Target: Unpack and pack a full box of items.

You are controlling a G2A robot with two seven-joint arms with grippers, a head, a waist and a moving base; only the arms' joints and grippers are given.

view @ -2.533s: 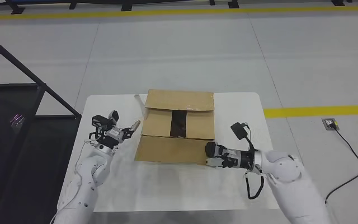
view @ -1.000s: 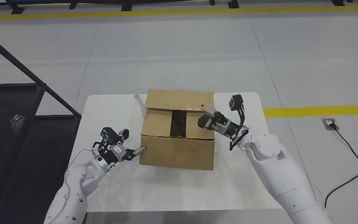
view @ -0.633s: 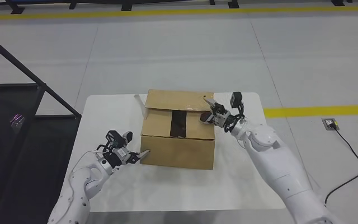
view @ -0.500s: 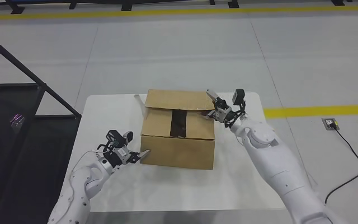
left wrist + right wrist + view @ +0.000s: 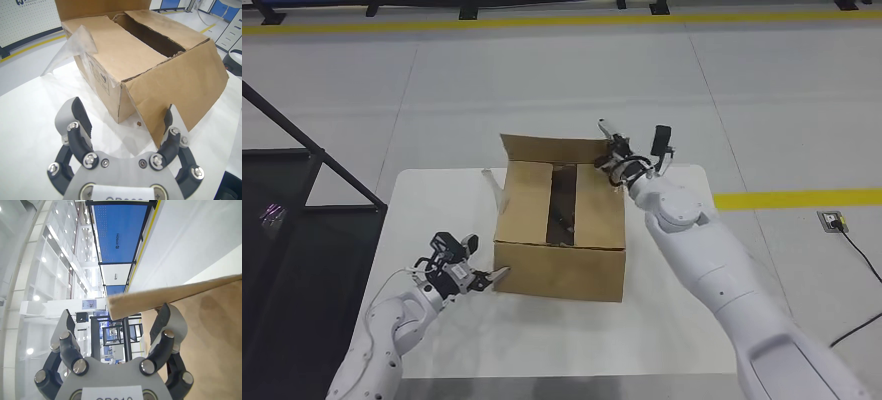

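Jaws stood spread on both: left gripper (image 5: 122, 111) beside the hanging front flap (image 5: 557, 272) of the brown cardboard box (image 5: 527, 200) on the white table (image 5: 442, 200); right gripper (image 5: 117, 313) at its upright far flap (image 5: 552, 148). Contents lay hidden in a dark slot.

One box (image 5: 560, 268), one table (image 5: 442, 200), two pincers: left pincer (image 5: 122, 108), right pincer (image 5: 115, 309)

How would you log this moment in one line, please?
box far flap: raised | right gripper: open, at it | left gripper: open, at near flap
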